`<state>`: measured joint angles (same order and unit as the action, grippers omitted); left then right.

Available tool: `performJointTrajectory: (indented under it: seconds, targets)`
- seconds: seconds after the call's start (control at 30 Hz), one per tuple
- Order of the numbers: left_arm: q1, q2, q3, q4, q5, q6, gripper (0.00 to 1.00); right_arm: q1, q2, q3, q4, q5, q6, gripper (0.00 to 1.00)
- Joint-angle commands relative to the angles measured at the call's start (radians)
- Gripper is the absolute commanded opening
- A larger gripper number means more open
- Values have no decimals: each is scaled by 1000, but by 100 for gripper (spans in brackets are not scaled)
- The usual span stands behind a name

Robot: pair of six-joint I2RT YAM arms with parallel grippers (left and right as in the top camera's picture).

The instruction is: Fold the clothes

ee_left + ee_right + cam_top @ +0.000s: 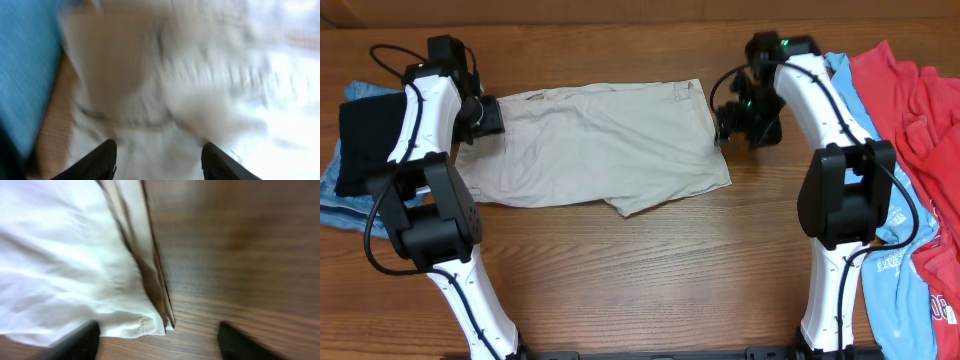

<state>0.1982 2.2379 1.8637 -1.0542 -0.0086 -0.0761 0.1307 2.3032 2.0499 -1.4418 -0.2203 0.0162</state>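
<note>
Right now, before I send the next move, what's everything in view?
shorts: one, beige, spread flat mid-table
red top: one, red, crumpled at the right edge
light-blue top: one, light blue, right side, beside the red top
blue garment: one, blue, far left
black garment: one, black, lying on the blue garment
table: one, brown wood
left pincer: one, black, open, over the shorts' left end
right pincer: one, black, open, at the shorts' right edge
</note>
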Motion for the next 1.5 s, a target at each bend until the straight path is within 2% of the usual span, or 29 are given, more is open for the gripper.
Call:
performJointTrajectory:
  seconds: [0.0, 0.1, 0.23, 0.3, 0.4, 0.43, 0.47, 0.53, 0.57, 0.6, 0.67, 0.8, 0.93, 0.97, 1.0, 1.03, 1.13, 1.27, 1.47]
  targets:
    - [3, -51, 18, -117, 116, -19, 60, -6, -20, 38, -19, -6, -74, 83]
    - [1, -51, 17, -196, 133, -29, 61, -6, 1, -26, 23, -41, -108, 82]
    - [-4, -51, 17, -209, 140, -29, 63, -6, 3, -198, 193, -151, -134, 81]
    - [-9, -51, 17, -217, 140, -29, 64, -4, 3, -259, 235, -228, -176, 81]
    - [-13, -51, 17, -235, 140, -30, 64, 5, 3, -324, 278, -235, -178, 81]
    - [-16, -51, 17, -241, 140, -30, 64, 11, 3, -338, 281, -239, -178, 78]
    - [-18, -51, 17, -245, 140, -30, 64, 14, 3, -348, 281, -247, -179, 71]
    - [-23, -51, 17, -249, 140, -30, 64, 30, 3, -365, 272, -260, -183, 52]
    - [-26, -51, 17, -251, 140, -30, 64, 35, 3, -366, 266, -260, -182, 41]
    - [-30, -51, 17, -251, 140, -30, 64, 40, 3, -367, 262, -259, -182, 21]
    - [-34, -51, 17, -251, 140, -30, 64, 43, 3, -367, 263, -236, -180, 4]
    - [-42, -51, 17, -265, 140, -29, 64, 0, 3, -365, 247, -26, -22, 4]
    - [-42, -51, 17, -313, 140, -29, 65, -95, 3, -366, 193, 84, 61, 4]
    - [-42, -51, 17, -329, 137, -29, 66, -124, 3, -366, 182, 92, 64, 4]
    - [-42, -51, 17, -333, 132, -29, 76, -169, 3, -366, 172, 97, 64, 4]
    - [-42, -51, 17, -333, 133, -29, 79, -191, 3, -366, 167, 97, 63, 4]
    - [-42, -51, 17, -322, 133, -29, 82, -233, 3, -366, 156, 96, 63, 4]
    - [-42, -50, 16, -284, 143, -25, 92, -236, 3, -366, 160, 96, 63, 4]
    - [-42, -50, 13, -218, 319, 69, 96, -231, 3, -366, 165, 96, 63, 4]
